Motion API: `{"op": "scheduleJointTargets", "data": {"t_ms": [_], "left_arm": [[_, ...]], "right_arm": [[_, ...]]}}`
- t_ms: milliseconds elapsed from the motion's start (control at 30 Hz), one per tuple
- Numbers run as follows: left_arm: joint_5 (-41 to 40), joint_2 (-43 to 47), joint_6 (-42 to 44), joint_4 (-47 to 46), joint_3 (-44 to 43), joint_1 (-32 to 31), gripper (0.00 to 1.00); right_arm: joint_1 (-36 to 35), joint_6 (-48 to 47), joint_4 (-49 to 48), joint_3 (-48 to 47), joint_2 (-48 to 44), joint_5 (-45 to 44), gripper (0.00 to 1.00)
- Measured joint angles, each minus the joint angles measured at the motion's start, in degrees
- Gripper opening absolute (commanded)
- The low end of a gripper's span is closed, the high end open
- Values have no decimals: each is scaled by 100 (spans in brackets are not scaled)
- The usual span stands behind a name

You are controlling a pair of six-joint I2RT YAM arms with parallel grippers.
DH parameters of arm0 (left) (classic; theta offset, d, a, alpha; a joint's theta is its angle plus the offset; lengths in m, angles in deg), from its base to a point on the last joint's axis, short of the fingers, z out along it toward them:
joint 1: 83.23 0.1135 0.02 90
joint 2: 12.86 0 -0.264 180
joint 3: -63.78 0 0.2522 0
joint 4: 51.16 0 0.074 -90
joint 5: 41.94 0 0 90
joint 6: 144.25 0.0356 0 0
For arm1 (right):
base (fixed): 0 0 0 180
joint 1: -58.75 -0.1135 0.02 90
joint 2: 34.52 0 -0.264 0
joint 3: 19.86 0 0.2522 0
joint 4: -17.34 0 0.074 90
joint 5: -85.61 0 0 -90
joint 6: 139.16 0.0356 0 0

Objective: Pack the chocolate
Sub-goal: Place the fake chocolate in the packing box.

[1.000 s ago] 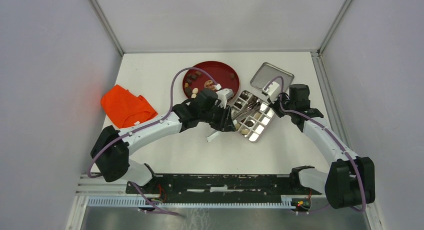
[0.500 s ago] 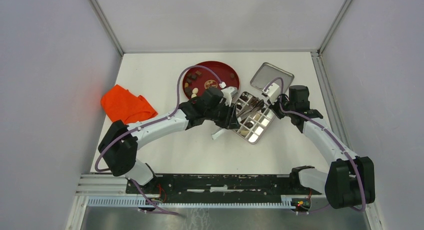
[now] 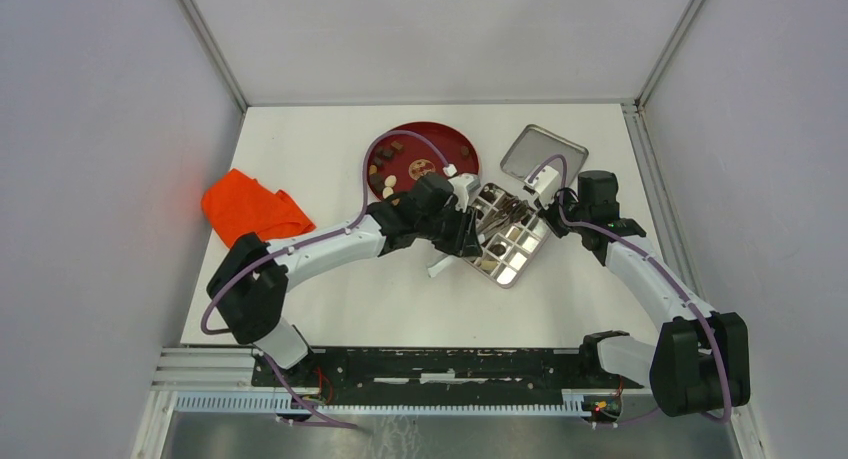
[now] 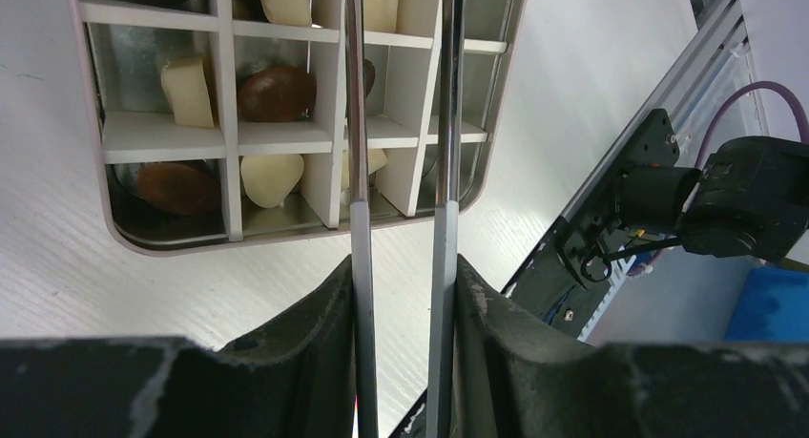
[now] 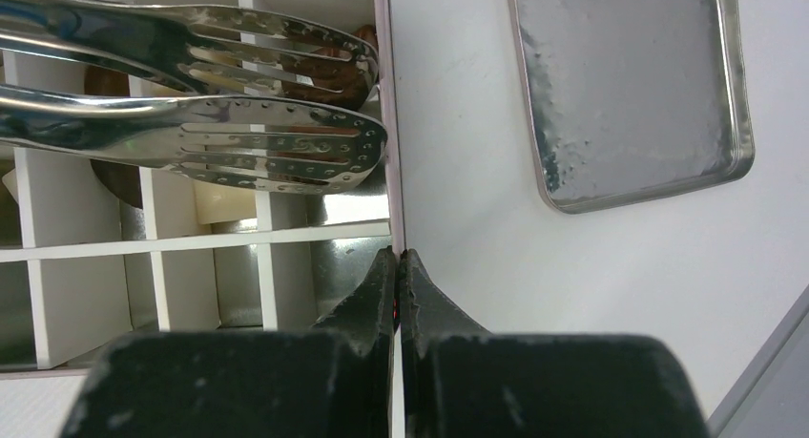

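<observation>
Chocolate (image 3: pixel 388 161) pieces, dark brown and cream, lie on the red plate (image 3: pixel 452 145). More chocolate (image 4: pixel 277 93) fills cells of the metal tin (image 3: pixel 516 257) with white dividers. My left gripper (image 4: pixel 401 266) is shut on metal tweezers (image 4: pixel 355 171), whose arms run out over the tin (image 4: pixel 286 230). The perforated tweezers tips (image 5: pixel 286 147) hover over the tin's far cells, with a dark brown piece (image 5: pixel 336 81) at them; I cannot tell whether it is pinched. My right gripper (image 5: pixel 398 259) is shut on the tin's side wall (image 5: pixel 384 75).
The tin's lid (image 3: pixel 541 151) lies upside down at the back right, beside the tin; it also shows as lid (image 5: pixel 625 85). An orange cloth (image 3: pixel 252 209) sits at the left. Grey walls enclose the table.
My left arm has pushed right and farther over the tin, carrying the tweezers tips deeper toward its far cells. The right gripper has kept its pinch on the tin wall.
</observation>
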Motion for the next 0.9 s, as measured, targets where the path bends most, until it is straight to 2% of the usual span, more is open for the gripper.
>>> {"op": "scheduleJointTargets", "data": {"t_ms": [367,900], "left_arm": [[-48,-140,0,48,-122,-28,38],[-52,-157,-2,125,-175,-28,42]], "right_arm": [[0,0,-9,0,0,0,0],[0,0,-48,85,0,-2,0]]}}
